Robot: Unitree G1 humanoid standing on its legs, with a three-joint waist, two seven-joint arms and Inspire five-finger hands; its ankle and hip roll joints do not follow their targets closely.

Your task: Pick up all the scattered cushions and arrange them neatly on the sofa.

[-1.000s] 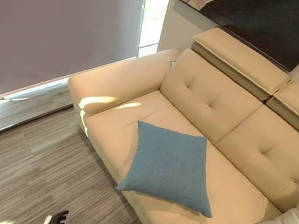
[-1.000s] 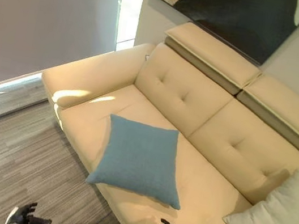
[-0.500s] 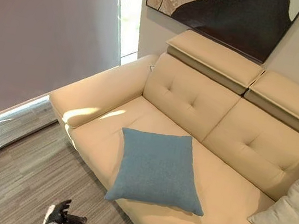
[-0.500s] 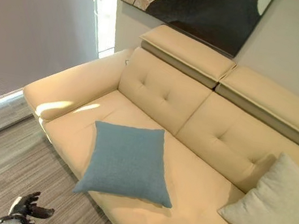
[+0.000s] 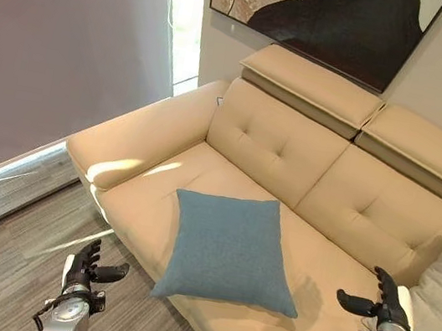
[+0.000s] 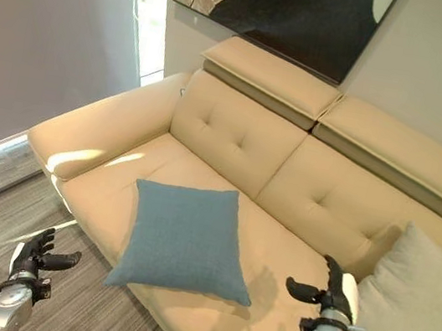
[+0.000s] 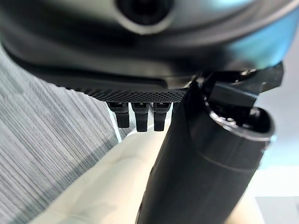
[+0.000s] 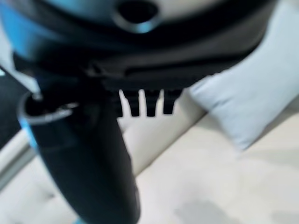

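Nearest, the left hand [image 5: 84, 266] is raised well above the wood floor [image 5: 1, 265] in front of the sofa [image 5: 290, 160], its fingers straight and spread with the thumb out to the side, holding nothing. The right hand [image 5: 380, 304] is raised over the seat just beside the grey cushion [image 6: 417, 313], fingers also straight and apart, thumb pointing toward the middle of the seat, empty. In each wrist view the fingers stand in a straight row with nothing between them and the thumb.

A blue cushion [image 5: 228, 250] lies flat on the left seat, its near edge reaching the front edge of the seat, between the two hands and touched by neither. The grey cushion leans tilted against the backrest at the right end of the sofa.

Farther back are the tufted backrest and two raised headrests [image 5: 311, 80]. Behind them, a painting [image 5: 330, 18] hangs on the wall. To the left, a grey blind [image 5: 54, 44] reaches nearly to the floor.
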